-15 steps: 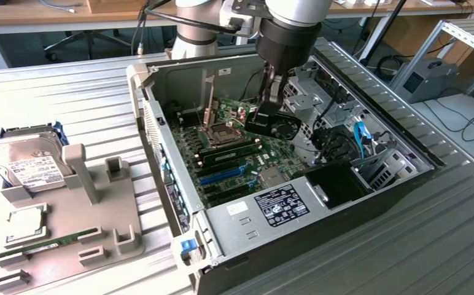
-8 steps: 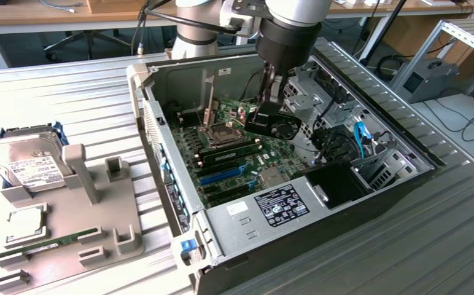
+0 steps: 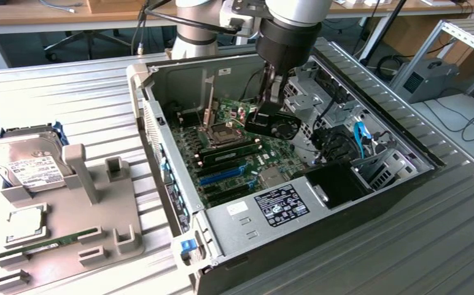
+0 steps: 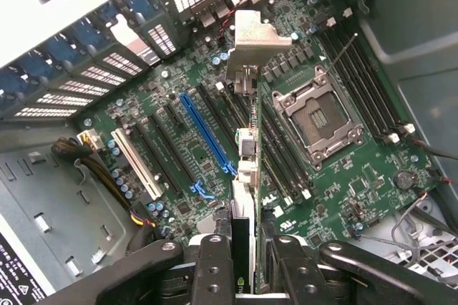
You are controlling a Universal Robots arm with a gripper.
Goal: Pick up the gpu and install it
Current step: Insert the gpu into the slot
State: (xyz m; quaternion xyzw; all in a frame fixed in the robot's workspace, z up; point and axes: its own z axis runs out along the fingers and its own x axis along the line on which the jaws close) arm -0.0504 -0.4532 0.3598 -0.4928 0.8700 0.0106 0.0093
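Note:
The gpu [image 3: 280,126] hangs inside the open computer case [image 3: 163,178], its black cooler and round fan facing the exterior camera. My gripper [image 3: 263,110] is shut on its upper edge. In the wrist view the gpu [image 4: 247,169] appears edge-on between the two black fingers [image 4: 215,265], with my gripper [image 4: 248,269] closed on it. Its silver end bracket [image 4: 254,36] points toward the case's rear slot covers [image 4: 107,76]. The card sits above the motherboard [image 4: 336,190], over the black slots between the blue slot [image 4: 207,133] and the CPU socket [image 4: 318,119]. Whether it touches a slot is unclear.
A grey fixture [image 3: 65,239] at the exterior view's left holds a silver hard drive [image 3: 24,163], a CPU [image 3: 23,224] and a RAM stick [image 3: 48,241]. Inside the case are the power supply [image 3: 282,206], drive cages [image 3: 319,92] and loose cables [image 3: 360,138].

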